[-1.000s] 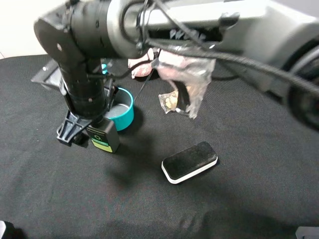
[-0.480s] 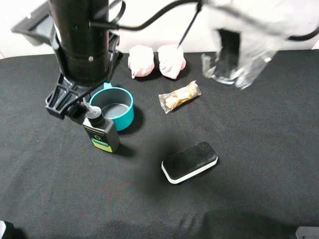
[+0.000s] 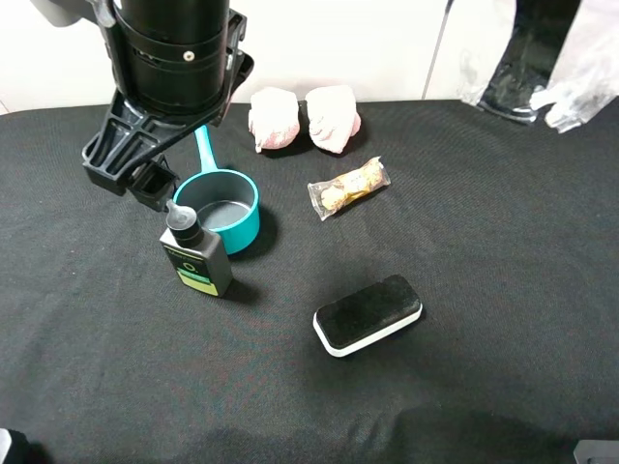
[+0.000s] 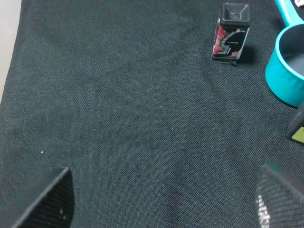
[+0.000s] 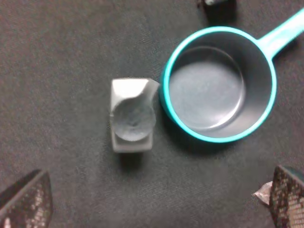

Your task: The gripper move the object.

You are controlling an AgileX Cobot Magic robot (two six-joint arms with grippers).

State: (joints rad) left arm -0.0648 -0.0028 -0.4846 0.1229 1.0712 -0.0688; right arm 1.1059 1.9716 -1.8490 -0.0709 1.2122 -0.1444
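The dark grey bottle [image 3: 197, 259] with a black cap and a green-and-yellow label stands upright on the black cloth, next to the teal cup. My right gripper [image 3: 131, 169] has reached across to the left and hangs above and behind the bottle, open and empty. The right wrist view looks straight down on the bottle's cap [image 5: 132, 121], with the gripper [image 5: 154, 199] wide open and its fingertips [image 5: 26, 202] at the frame corners. My left gripper [image 4: 164, 199] is open over bare cloth. A corner of the bottle [image 4: 298, 129] shows at the edge of the left wrist view.
A teal cup with a handle [image 3: 242, 227] touches the bottle's side. A black-and-white eraser block [image 3: 368, 314] lies at centre. A wrapped snack [image 3: 348, 188] and two pink lumps [image 3: 302, 118] lie at the back. A black-and-red tin [image 4: 231, 33] stands by the cup.
My right gripper was round the bottle one second ago. It has let go and risen up and back; the bottle stays standing by the cup.
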